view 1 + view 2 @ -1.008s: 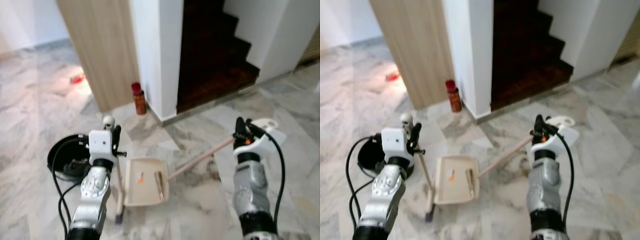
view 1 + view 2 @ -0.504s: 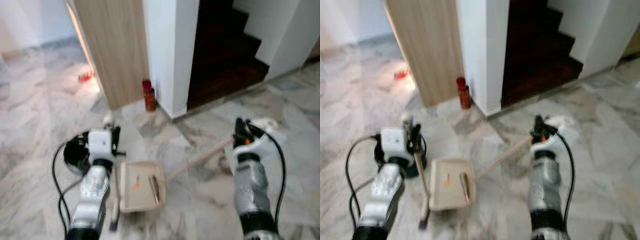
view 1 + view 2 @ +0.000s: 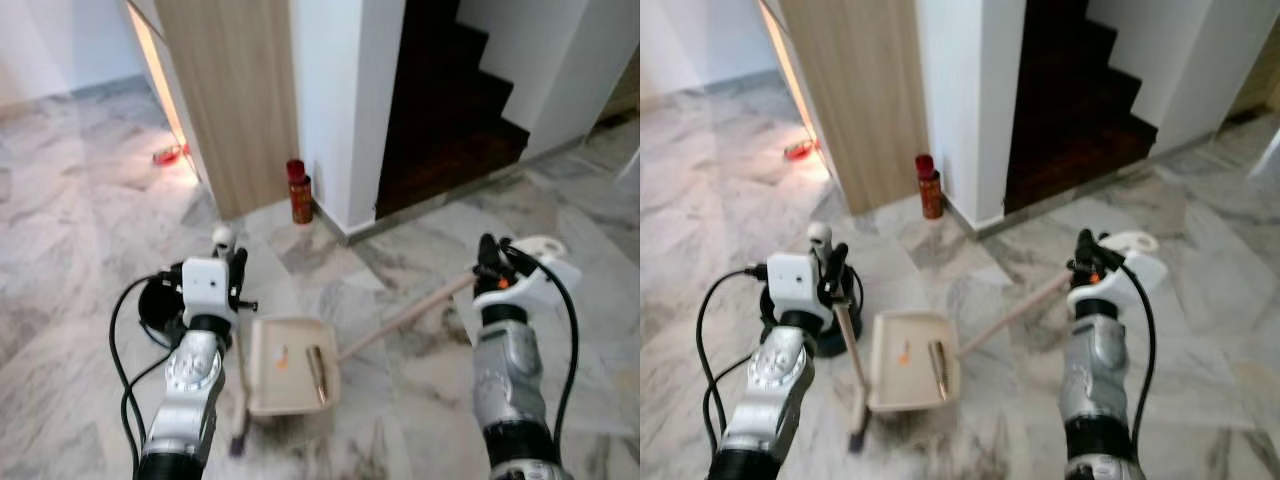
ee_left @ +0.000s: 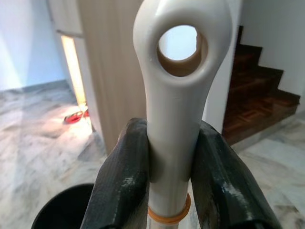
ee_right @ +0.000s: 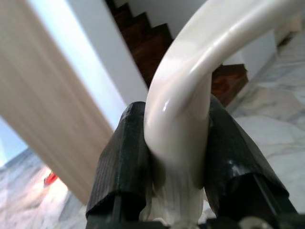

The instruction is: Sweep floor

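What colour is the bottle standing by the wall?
Red, with a red cap: the bottle shows best in the left eye view.

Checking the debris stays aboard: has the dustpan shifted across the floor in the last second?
Yes, slightly. Judged against the red bottle by the wall, the dustpan has shifted toward the robot's left, nearer the black bin.

On the marble floor lie one beige plastic dustpan on a long handle, one cream-handled broom and one round black bin. One red bottle stands by the wall, and two bits of litter sit in the dustpan.
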Available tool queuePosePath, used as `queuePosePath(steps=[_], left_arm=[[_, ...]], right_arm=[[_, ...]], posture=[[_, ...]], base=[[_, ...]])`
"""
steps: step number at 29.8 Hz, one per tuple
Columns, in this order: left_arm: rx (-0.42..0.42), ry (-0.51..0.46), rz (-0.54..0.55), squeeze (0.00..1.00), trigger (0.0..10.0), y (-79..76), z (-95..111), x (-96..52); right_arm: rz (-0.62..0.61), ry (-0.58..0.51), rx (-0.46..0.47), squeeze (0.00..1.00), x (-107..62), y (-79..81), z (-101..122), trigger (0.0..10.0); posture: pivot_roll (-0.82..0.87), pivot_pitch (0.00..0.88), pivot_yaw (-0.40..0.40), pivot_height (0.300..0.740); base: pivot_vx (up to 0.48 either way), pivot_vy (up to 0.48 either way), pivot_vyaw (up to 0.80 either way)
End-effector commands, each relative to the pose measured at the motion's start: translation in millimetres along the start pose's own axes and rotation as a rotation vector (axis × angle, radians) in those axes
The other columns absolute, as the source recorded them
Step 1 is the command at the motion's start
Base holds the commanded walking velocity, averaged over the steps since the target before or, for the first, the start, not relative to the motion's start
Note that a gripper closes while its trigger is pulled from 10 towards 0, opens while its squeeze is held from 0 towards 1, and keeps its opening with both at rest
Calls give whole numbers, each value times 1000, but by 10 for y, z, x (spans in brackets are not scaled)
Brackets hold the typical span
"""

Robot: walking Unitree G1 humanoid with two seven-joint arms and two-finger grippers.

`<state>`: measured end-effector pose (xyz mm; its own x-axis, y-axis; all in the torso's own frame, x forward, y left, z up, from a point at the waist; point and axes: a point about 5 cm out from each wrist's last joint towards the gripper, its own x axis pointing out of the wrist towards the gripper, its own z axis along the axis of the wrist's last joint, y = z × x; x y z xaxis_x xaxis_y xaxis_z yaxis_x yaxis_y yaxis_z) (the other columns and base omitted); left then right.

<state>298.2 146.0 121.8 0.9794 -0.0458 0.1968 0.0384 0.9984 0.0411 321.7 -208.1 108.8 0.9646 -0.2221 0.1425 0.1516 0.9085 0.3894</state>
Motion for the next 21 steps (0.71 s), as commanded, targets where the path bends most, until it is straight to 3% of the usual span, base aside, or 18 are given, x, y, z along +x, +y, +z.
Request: queuePosePath(steps=[1, 21], left_arm=[[-7, -44, -4, 0, 10000, 1, 89, 45], [-7, -40, -11, 0, 10000, 3, 85, 43]], right_arm=[[23, -27, 62, 0, 55, 139, 37, 10000], [9, -31, 68, 0, 45, 131, 27, 10000]], posture=[[9, 0, 23, 740], [17, 0, 32, 740]], base=[[0, 277, 0], [0, 274, 0]])
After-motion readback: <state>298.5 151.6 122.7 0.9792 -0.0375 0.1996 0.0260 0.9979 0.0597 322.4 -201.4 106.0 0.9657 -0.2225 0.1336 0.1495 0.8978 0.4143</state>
